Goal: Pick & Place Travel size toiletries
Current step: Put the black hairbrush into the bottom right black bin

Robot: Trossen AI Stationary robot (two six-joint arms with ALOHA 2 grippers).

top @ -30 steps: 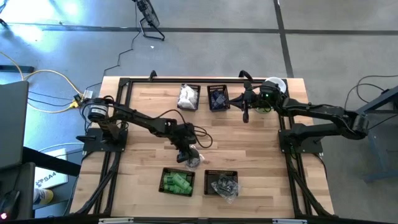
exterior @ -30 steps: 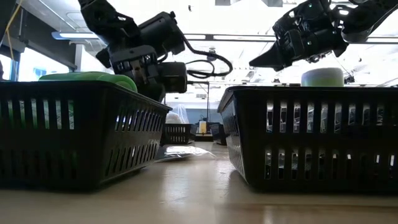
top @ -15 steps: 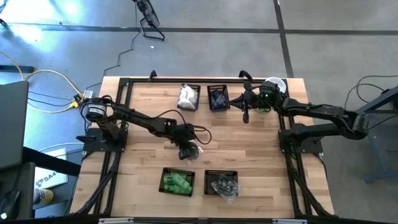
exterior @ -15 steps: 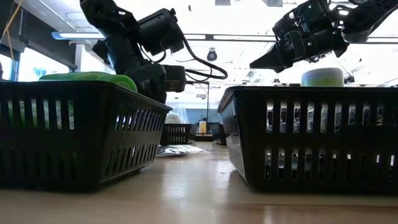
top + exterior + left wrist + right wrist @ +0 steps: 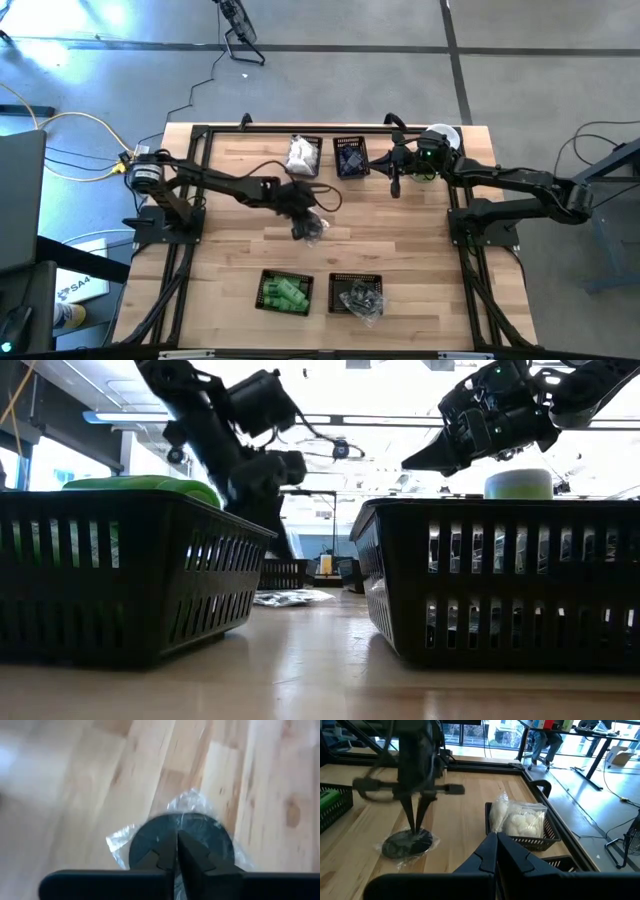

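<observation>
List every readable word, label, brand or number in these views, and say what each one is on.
"SA4": on a white sheet or box on the floor left of the table, partly cut off.
Green bottles: any print is too small to read.
Clear-wrapped grey disc: no lettering visible.
White packets: no lettering readable.

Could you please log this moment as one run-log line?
left gripper: shut on wrapped grey disc, mid-table | right gripper: shut, idle by far baskets

Wood table (image 5: 420, 250) w/ four black mesh baskets (image 5: 346, 158), two at far edge, two at near edge, plus pale-green cylinder w/ white lid (image 5: 518, 484) by the far right corner.
</observation>
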